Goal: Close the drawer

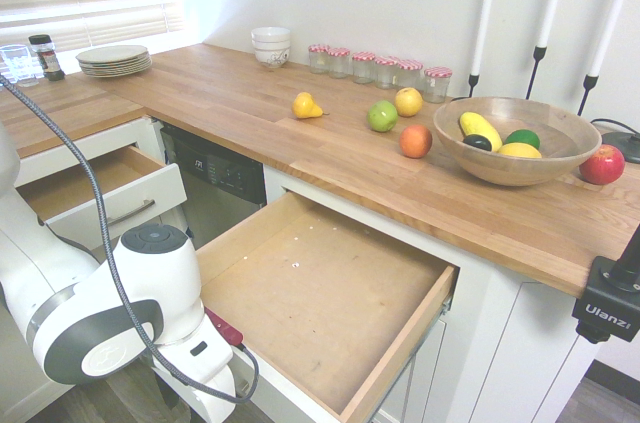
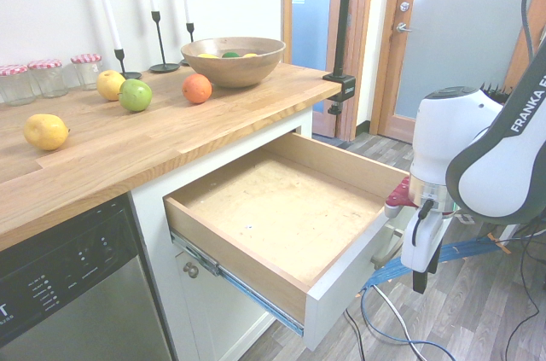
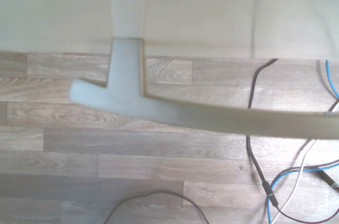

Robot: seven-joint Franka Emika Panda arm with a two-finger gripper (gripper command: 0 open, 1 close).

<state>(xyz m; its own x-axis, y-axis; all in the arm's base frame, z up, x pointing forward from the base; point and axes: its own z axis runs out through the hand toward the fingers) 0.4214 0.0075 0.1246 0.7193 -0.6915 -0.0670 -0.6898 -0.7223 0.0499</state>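
Exterior views face the pulled-out drawer (image 2: 273, 207) from opposite sides; wrist looks down.

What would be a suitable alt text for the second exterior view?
A wide drawer stands pulled out, with bare light wood inside, and a white robot arm is at its front. On the wooden countertop above are fruit, a bowl and candles.
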